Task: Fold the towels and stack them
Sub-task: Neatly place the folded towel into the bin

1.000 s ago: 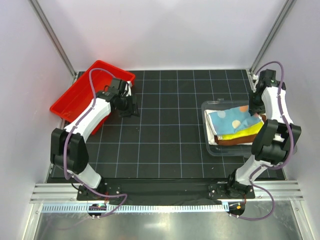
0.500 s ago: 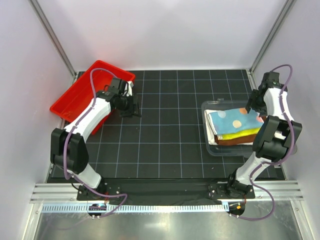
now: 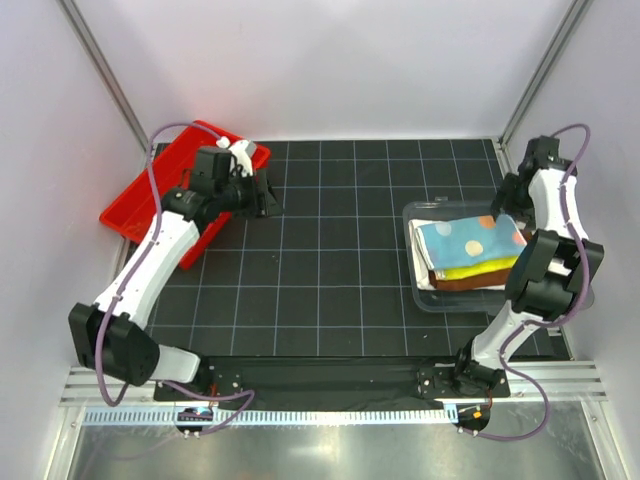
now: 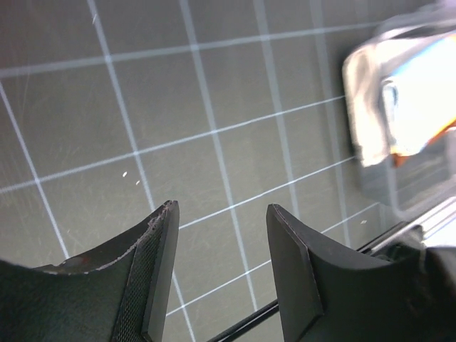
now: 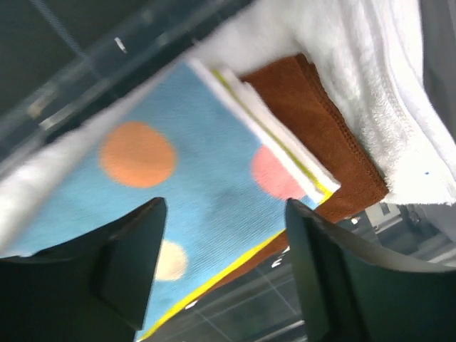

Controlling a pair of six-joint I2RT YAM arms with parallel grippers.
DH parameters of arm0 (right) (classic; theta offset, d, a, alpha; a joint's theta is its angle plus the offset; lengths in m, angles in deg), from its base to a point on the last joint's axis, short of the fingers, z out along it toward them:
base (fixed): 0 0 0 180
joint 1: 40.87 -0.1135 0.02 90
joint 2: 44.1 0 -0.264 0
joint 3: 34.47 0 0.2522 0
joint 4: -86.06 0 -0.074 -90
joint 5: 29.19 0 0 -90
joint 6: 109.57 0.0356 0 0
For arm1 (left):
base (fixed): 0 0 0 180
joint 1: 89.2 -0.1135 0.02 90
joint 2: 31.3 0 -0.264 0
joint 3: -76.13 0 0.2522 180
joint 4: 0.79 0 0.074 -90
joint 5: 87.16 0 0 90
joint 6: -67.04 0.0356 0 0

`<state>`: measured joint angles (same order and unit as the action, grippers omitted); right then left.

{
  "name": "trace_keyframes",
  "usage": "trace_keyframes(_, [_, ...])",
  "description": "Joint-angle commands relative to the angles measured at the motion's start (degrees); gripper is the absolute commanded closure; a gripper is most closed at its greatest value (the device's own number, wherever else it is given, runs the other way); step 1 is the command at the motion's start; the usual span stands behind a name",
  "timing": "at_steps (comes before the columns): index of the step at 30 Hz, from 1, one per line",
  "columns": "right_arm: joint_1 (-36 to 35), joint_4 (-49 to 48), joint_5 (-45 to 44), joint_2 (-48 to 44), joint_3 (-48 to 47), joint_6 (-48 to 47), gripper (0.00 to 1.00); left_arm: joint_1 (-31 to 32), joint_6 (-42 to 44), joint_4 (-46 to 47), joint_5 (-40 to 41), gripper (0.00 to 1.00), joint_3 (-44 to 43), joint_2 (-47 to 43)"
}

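Directly beneath the right gripper (image 5: 224, 206), open and empty, we find the stacked towels (image 5: 214, 178) in the clear bin (image 3: 420, 295); the left gripper (image 4: 222, 209), likewise open and empty, sits well apart.

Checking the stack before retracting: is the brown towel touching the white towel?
Touching. The right wrist view shows the brown towel's stitched edge lying directly against the white towel, with no gap between them.

Left gripper (image 4: 222, 214) rose; right gripper (image 5: 226, 214) opened.
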<state>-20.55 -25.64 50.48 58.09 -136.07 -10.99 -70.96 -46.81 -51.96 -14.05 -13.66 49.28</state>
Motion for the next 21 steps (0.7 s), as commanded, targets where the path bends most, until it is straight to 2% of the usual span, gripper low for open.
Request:
trace_keyframes(1, [-7.5,2.7,2.4,-9.9,-7.9,2.4,0.23,-0.3,-0.6,4.0,-3.3,0.44,-3.8,-5.1])
trace_keyframes(3, [-13.3,0.7,6.6,-15.8,-8.4,4.7,0.0,-0.3,-1.2,5.4,-4.2,0.43,-4.4,-8.2])
trace_keyframes(4, [-14.9,-0.5,8.8,-18.5,-7.6,5.9,0.0,-0.3,-1.5,5.9,-4.3,0.42,-4.3,-9.5])
trace_keyframes(5, [-16.2,-5.2,16.0,-21.0,-3.9,7.2,0.0,-0.2,-1.5,6.2,-4.7,0.4,-4.0,-11.6])
trace_keyframes(7, [-17.4,-10.1,24.1,-28.5,0.8,12.9,0.0,-0.2,-1.6,7.5,-5.2,0.1,-3.1,-13.9])
trace_keyframes(8, [-17.9,-12.5,29.6,-30.5,5.3,14.4,0.0,-0.3,-1.5,7.6,-5.2,0.01,-2.6,-14.8])
trace_keyframes(9, [-18.4,-18.2,39.5,-33.0,7.7,15.8,0.0,-0.2,-1.3,7.5,-4.9,0.0,-1.9,-17.1])
trace_keyframes(10, [-19.0,-21.2,43.2,-37.5,12.9,19.1,0.0,-0.2,-0.7,7.4,-4.9,0.0,-0.3,-18.3])
trace_keyframes(11, [-20.3,-25.9,44.6,-40.4,15.2,20.8,0.0,-0.2,-0.7,7.3,-4.7,0.0,1.1,-19.9])
trace_keyframes(13, [-22.4,-28.2,43.1,-47.4,20.1,23.2,0.0,-0.3,-1.0,8.5,-3.9,0.01,4.6,-24.4])
trace_keyframes(16, [-24.0,-27.7,40.7,-52.7,24.2,22.9,0.0,-0.3,-1.8,9.8,-5.0,0.0,8.3,-29.5])
trace_keyframes(21, [-24.1,-22.8,34.2,-58.9,24.6,18.1,0.0,-0.2,-1.5,9.5,-2.5,0.0,10.8,-34.8])
